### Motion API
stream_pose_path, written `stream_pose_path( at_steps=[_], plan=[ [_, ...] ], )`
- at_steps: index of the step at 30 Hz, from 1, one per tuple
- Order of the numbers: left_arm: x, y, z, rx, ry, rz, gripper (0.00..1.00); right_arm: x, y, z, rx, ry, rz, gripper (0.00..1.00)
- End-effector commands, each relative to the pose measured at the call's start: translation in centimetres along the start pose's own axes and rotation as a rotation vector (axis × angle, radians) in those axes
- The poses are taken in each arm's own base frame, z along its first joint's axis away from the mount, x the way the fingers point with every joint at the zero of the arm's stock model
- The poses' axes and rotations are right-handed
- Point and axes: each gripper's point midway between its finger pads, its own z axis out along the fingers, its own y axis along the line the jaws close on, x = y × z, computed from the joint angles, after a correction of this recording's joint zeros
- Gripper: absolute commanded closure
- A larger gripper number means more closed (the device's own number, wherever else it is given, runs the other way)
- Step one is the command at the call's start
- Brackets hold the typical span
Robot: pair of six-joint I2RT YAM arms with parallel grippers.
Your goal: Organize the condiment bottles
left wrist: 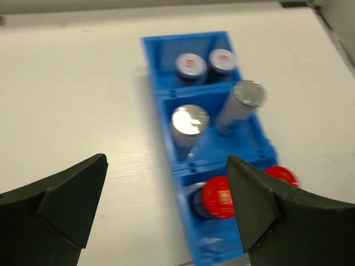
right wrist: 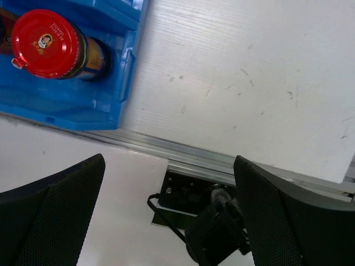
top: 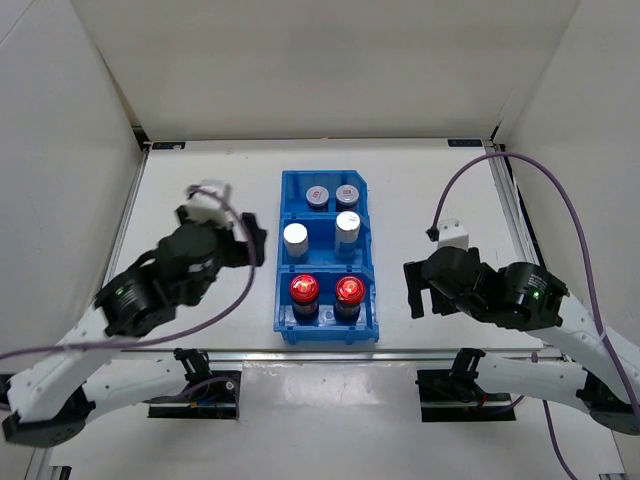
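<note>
All six bottles stand in the blue bin. Two short grey-lidded bottles fill the far compartment. Two silver-capped bottles fill the middle one. Two red-capped brown bottles fill the near one. My left gripper is open and empty, just left of the bin. In the left wrist view the bin and a red cap lie between its spread fingers. My right gripper is open and empty, right of the bin. Its view shows one red-capped bottle.
White walls close the table at the back and both sides. The metal rail runs along the near edge, with the arm bases below it. Bare table lies left and right of the bin.
</note>
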Motion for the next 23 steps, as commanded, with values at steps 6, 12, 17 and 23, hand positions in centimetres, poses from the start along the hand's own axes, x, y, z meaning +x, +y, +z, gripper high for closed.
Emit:
stream_pose_path(
  at_steps=[6,12,17,23],
  plan=[
    [5.2,10.0,-1.9,-0.298,-0.061,0.154,0.00,-2.2,-2.4,0.6,0.121,-0.137,-0.077,0.00],
    [8.8,8.5,-0.8,-0.157,-0.058,0.127,0.00,-2.2,-3.7,1.2,0.207,-0.160,-0.073,0.00],
    [8.1,9.9,-1.1,-0.240,-0.080,0.159,0.00,-1.9,-4.2,1.1,0.210,-0.174,-0.056,0.00],
    [8.5,10.1,-0.8,-0.253,-0.076,0.175,0.00,-1.9,-3.7,1.2,0.158,-0.207,-0.027,0.00]
  ],
)
